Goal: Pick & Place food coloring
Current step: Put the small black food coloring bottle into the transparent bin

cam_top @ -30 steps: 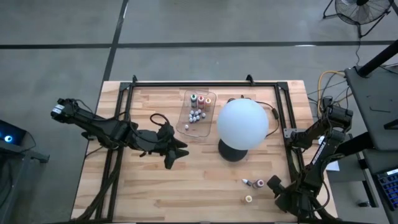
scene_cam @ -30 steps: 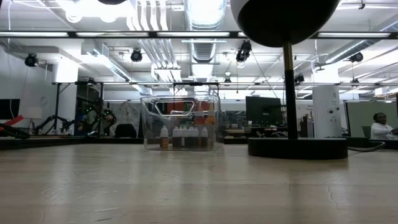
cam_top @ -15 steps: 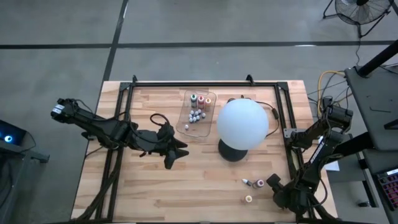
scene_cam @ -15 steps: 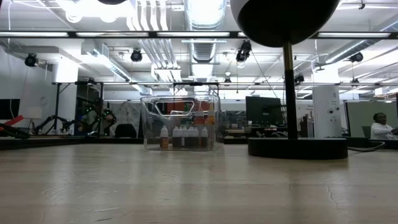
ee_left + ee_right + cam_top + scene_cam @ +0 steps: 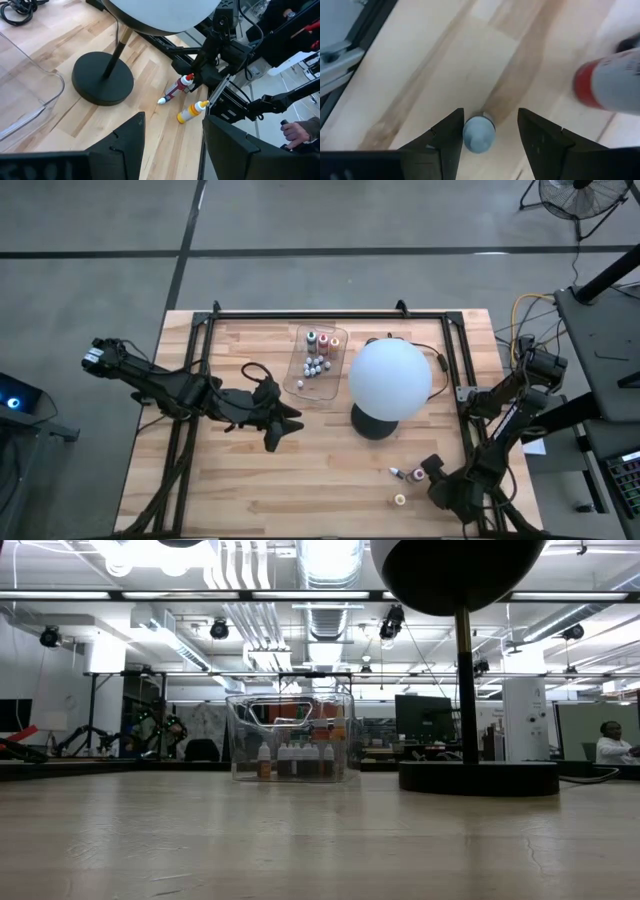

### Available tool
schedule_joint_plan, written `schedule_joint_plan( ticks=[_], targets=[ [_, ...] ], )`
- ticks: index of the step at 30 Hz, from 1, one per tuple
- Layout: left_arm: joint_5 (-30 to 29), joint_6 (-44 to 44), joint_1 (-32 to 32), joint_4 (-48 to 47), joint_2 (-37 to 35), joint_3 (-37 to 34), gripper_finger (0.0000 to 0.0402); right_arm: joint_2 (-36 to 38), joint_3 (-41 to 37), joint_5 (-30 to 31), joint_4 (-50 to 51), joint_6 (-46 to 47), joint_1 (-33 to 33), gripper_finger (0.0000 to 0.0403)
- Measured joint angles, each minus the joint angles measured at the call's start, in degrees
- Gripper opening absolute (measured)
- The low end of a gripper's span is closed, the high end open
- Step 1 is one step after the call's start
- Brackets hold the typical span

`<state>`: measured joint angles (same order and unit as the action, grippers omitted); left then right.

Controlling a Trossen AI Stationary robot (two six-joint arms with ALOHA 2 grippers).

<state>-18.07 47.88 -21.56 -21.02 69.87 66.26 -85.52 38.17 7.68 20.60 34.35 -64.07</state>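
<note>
Wooden table (image 5: pixel 240 470), right end effector (image 5: pixel 432 471) parted, apparently straddling a white-capped bottle (image 5: pixel 479 134)

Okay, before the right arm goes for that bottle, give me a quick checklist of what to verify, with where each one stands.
1. Right hand open: ok, its fingers stand apart.
2. Target lined up: ok, a grey-capped bottle sits between the fingers, nearer one of them.
3. Neighbours out of the way: cannot tell. A red bottle lies close by and a yellow bottle lies a little farther off.
4. Straight path to the clear tray: not ok, the white globe lamp stands between, so a detour is probably needed.
5. Left hand clear of the work: ok, it is open and empty, on the far side of the lamp.
</note>
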Motion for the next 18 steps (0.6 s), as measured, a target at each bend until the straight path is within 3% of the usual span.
schedule_joint_plan(
  ticks=[10,18],
  targets=[
    [0.08,0.77,-0.02,0.0,0.0,0.0,0.017,0.0,-0.3,-0.34,0.39,8.16,1.27,0.0163],
    [0.9,2.8,0.0,0.4,0.0,0.0,0.017,0.01,-0.48,-0.22,0.35,8.78,0.54,0.0153]
  ],
)
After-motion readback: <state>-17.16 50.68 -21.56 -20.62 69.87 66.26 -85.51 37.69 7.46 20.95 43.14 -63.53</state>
